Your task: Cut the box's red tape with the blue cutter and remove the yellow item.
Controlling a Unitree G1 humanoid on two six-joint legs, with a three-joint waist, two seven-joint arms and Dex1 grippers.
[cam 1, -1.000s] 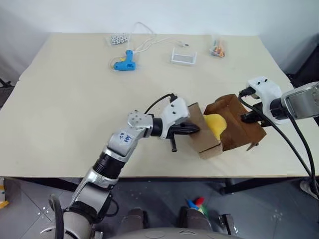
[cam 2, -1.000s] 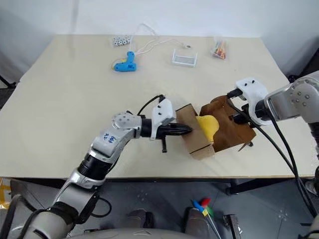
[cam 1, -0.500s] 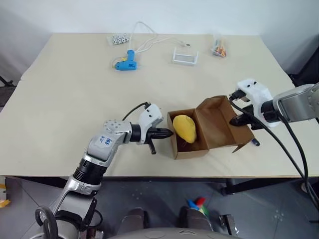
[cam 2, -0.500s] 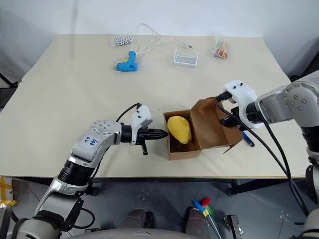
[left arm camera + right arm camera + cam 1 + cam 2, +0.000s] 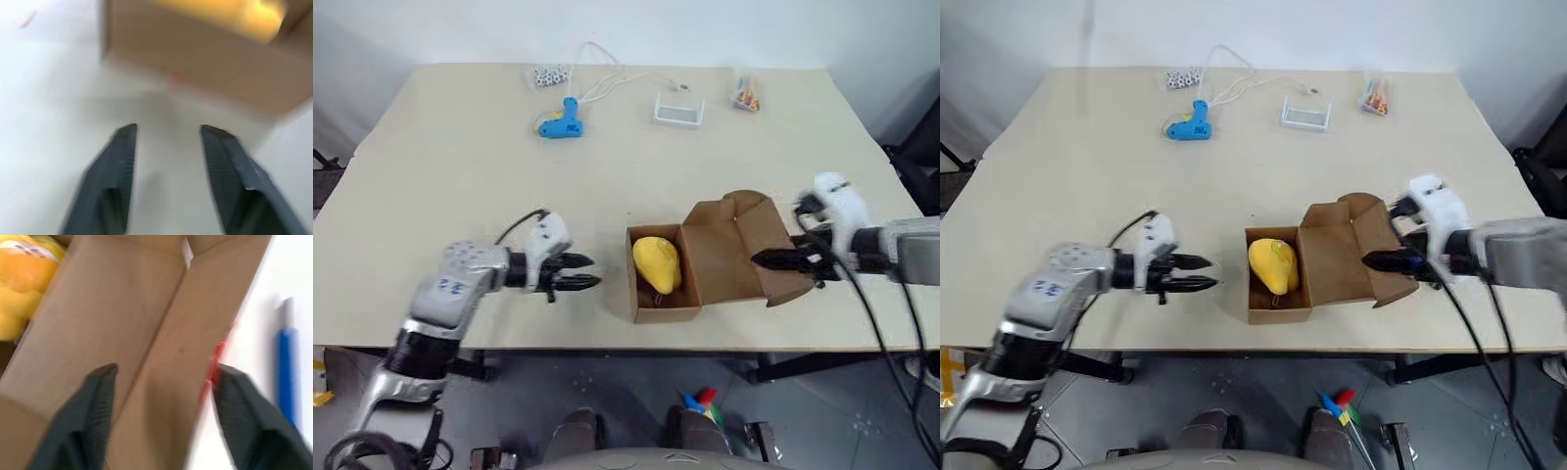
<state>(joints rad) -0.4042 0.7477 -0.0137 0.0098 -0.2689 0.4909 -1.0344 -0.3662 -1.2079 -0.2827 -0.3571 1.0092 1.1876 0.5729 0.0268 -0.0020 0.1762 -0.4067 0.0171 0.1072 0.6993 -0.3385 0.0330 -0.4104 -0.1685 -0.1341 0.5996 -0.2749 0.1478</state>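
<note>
The box (image 5: 724, 245) lies open on the table near the front edge, its flaps spread to the right. Inside its left half rests the yellow item (image 5: 656, 262), also seen from the right wrist (image 5: 22, 274). My left gripper (image 5: 592, 271) is open and empty, a short way left of the box and pointing at its side wall (image 5: 195, 58). The right gripper (image 5: 764, 260) is open above the right flap (image 5: 146, 333), holding nothing. A strip of red tape (image 5: 215, 364) shows at that flap's edge. The blue cutter (image 5: 286, 367) lies on the table just beyond the flap.
At the far side of the table lie a light-blue glue gun (image 5: 558, 121) with a white cord, a small white tray (image 5: 678, 111), a bag of small parts (image 5: 742, 93) and several small black-and-white pieces (image 5: 546, 76). The table's front edge runs just below the box.
The box went from tilted up between both grippers to lying flat and open. Both grippers opened. The left one drew away to the left, and the right one pulled back slightly.
</note>
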